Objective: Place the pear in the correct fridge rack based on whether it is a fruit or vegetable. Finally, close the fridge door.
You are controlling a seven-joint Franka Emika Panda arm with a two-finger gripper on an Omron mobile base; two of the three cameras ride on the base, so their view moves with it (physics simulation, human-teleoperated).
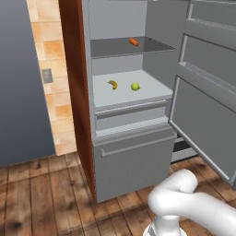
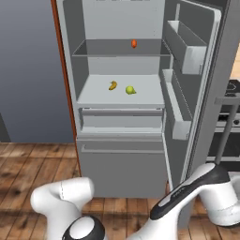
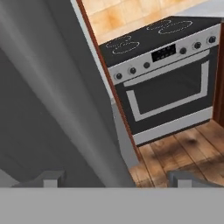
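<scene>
The small yellow-green pear [image 1: 135,86] [image 2: 130,90] lies on the wide white fridge rack [image 1: 152,94] [image 2: 146,93], just right of a yellow banana [image 1: 113,84] [image 2: 113,85]. The grey fridge door [image 1: 207,115] [image 2: 187,98] stands swung wide open to the right, its inner bins facing the fridge. My arm bends low and to the right, around the door. In the hand view my gripper [image 3: 118,178] is open, fingertips far apart, with the door's tall grey edge [image 3: 65,100] close up in front, running down between them. It holds nothing.
An orange carrot [image 1: 133,42] [image 2: 134,43] rests on the darker grey shelf [image 1: 110,48] above. Below the rack are a shallow drawer and a large grey drawer front [image 1: 133,161]. A black stove with an oven [image 3: 166,87] stands beyond the door, on wood floor.
</scene>
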